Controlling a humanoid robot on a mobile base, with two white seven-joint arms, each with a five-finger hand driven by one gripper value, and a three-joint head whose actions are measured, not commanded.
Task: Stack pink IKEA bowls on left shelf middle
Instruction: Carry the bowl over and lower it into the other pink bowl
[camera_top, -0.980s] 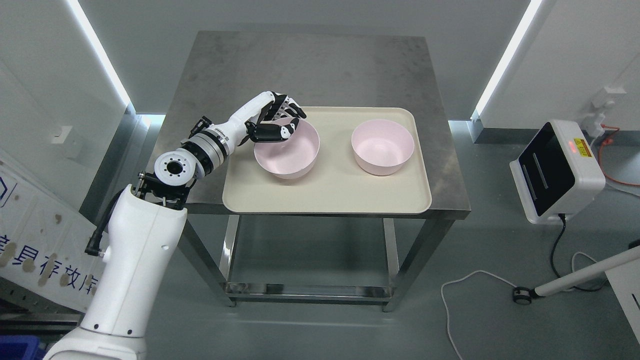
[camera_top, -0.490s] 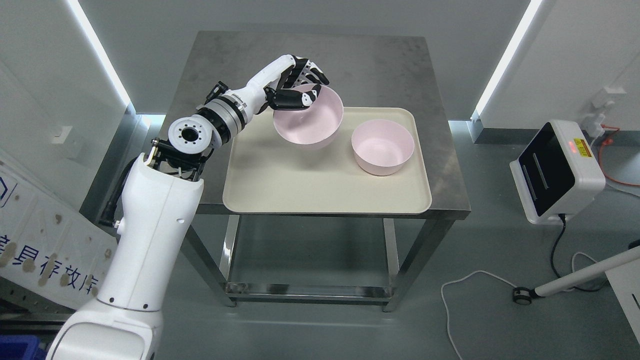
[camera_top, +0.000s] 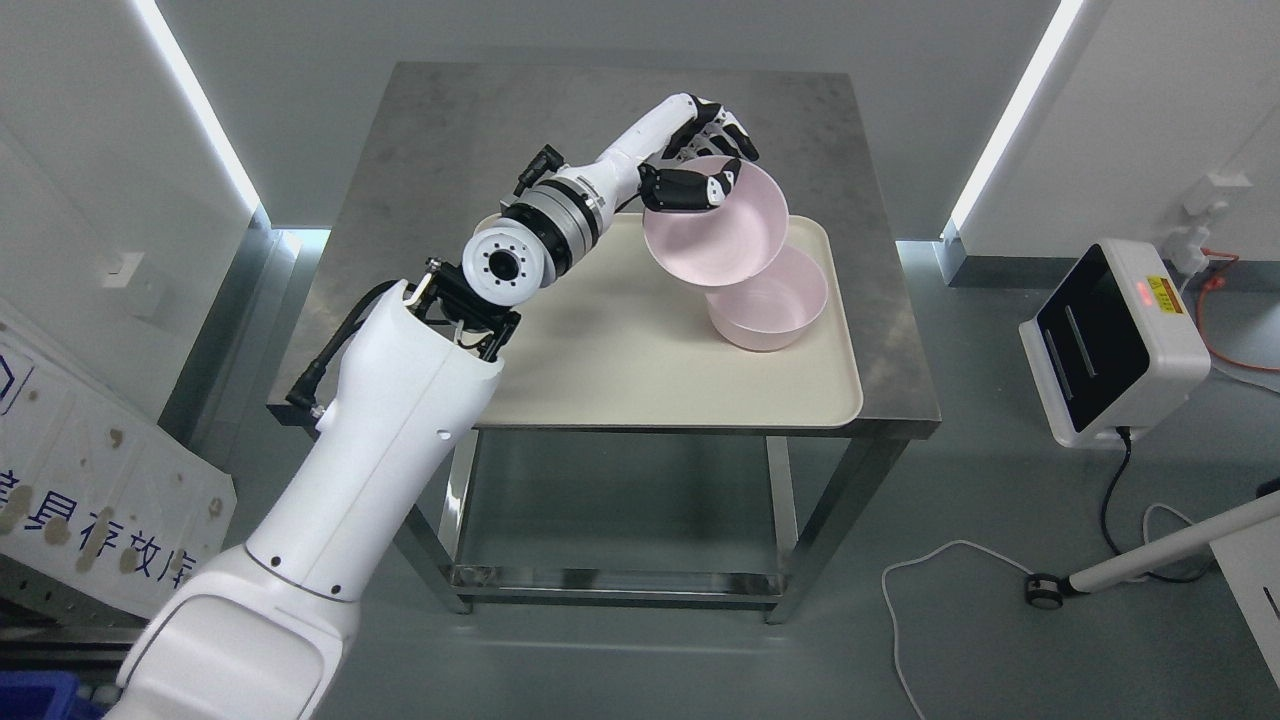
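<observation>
Left robot hand (camera_top: 700, 165): closed on the far-left rim of a pink bowl (camera_top: 715, 225), thumb hooked inside the wall, the other fingers (camera_top: 722, 125) curled over the outside of the rim. Held bowl is off the tray, tilted, mouth turned toward the camera and slightly left.

Second pink bowl (camera_top: 768, 305) sits upright on the right part of the beige tray (camera_top: 620, 370). Held bowl hangs above its upper-left rim and overlaps it in view; whether the two touch cannot be told. That rim section of the lower bowl is hidden behind the held one.

Tray lies on the steel table (camera_top: 450, 130); its left edge and near-left corner are covered by the arm.

Left arm (camera_top: 400, 400) rises from the lower left, elbow bent over the tray's left side, forearm stretched up and right across the tray, wrist above the tray's far edge.
</observation>
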